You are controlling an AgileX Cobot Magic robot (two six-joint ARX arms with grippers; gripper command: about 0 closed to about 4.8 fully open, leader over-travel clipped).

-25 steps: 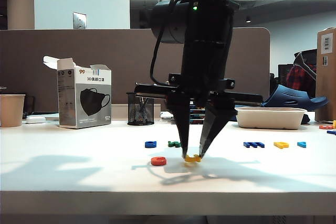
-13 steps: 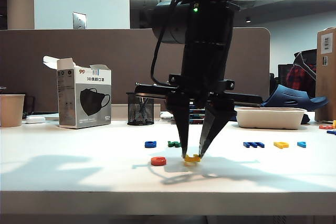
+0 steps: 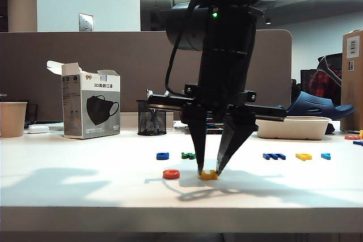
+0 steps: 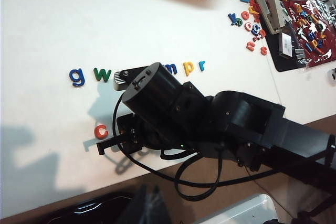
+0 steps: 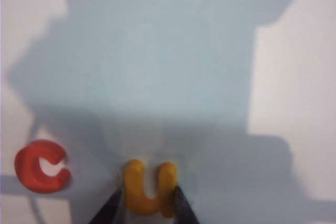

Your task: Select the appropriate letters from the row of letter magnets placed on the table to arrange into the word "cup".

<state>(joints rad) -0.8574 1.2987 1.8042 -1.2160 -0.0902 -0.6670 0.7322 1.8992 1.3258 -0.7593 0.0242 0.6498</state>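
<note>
Right gripper (image 3: 209,172) down at the table (image 3: 85,185), fingertips pinching the yellow u (image 5: 148,187) by its two outer sides; u lying flat, just beside the red c (image 5: 41,166), apart from it. Left gripper fully shut, empty.

Still in the row (image 4: 136,70) farther back: blue g (image 4: 77,76), green w (image 4: 102,74), yellow p (image 4: 188,67), light blue r (image 4: 201,65).

Probably light, stiff, smooth plastic; thin and low, so prone to slipping or tipping. Best taken across the outer flanks, low down. For p, likely across stem and bowl.
</note>
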